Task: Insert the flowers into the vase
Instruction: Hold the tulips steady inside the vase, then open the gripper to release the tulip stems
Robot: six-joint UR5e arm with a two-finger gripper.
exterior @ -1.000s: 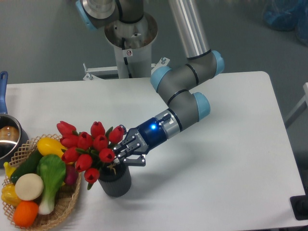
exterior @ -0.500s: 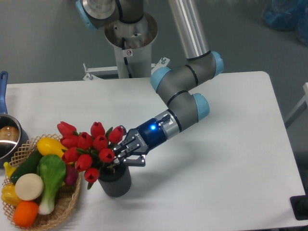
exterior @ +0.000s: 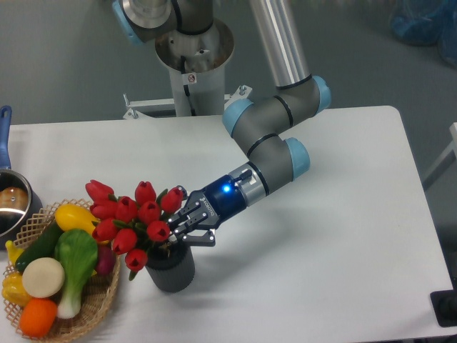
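The flowers (exterior: 132,218), a bunch of glossy red tulip heads with green leaves, stand in the dark grey vase (exterior: 171,268) near the table's front left. The heads spread out to the left, over the vase's rim and towards the basket. Their stems run down into the vase's mouth and are mostly hidden by the heads and the fingers. My gripper (exterior: 176,232) reaches in from the right, just above the vase's mouth. Its fingers (exterior: 191,211) are closed around the stems at the base of the bunch.
A woven basket (exterior: 96,311) of toy vegetables and fruit sits right beside the vase on its left, under the overhanging tulip heads. A steel pot (exterior: 11,207) with a blue handle stands at the left edge. The arm's base (exterior: 193,64) rises behind the table.
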